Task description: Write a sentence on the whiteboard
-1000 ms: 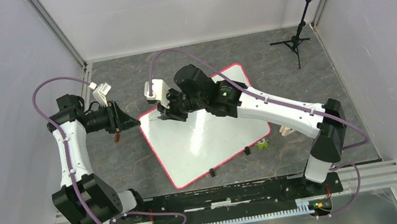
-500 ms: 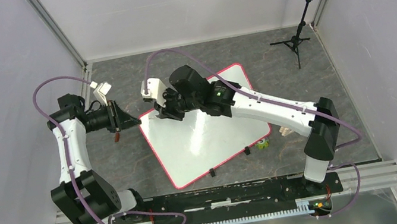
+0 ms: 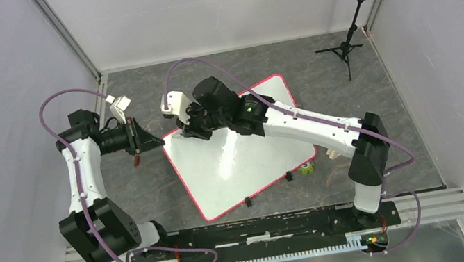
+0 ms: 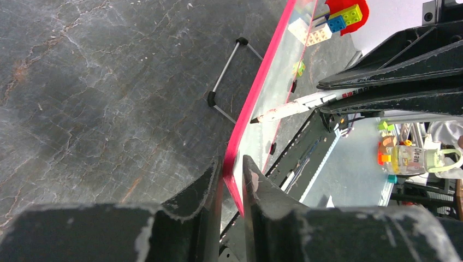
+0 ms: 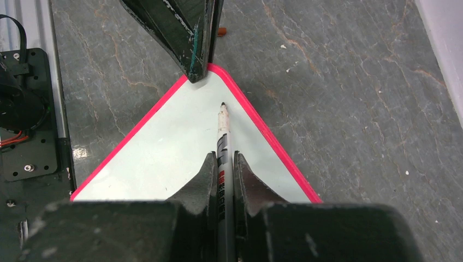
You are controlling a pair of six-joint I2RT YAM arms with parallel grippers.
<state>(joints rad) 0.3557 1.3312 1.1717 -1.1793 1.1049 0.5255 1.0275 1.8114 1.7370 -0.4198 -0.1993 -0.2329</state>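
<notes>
Glossy, stiff and light, the whiteboard [image 3: 241, 161] stands propped up mid-frame on the grey surface [image 3: 155, 196] and would probably skid under writing pressure. Its upper-left corner is about to be pinched by the left hand [image 4: 232, 173], nearly closed on the rim; the right hand [image 5: 223, 164] clamps a marker [image 5: 223, 126] nearby.

Top camera looks down; both close wrist cameras share the whiteboard [image 5: 169, 158] corner

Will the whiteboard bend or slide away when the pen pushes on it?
Probably stiff: the whiteboard stands propped up, edges straight. Its glossy face looks slippery, so it might skid, though the left jaws closing on its corner should steady it.
</notes>
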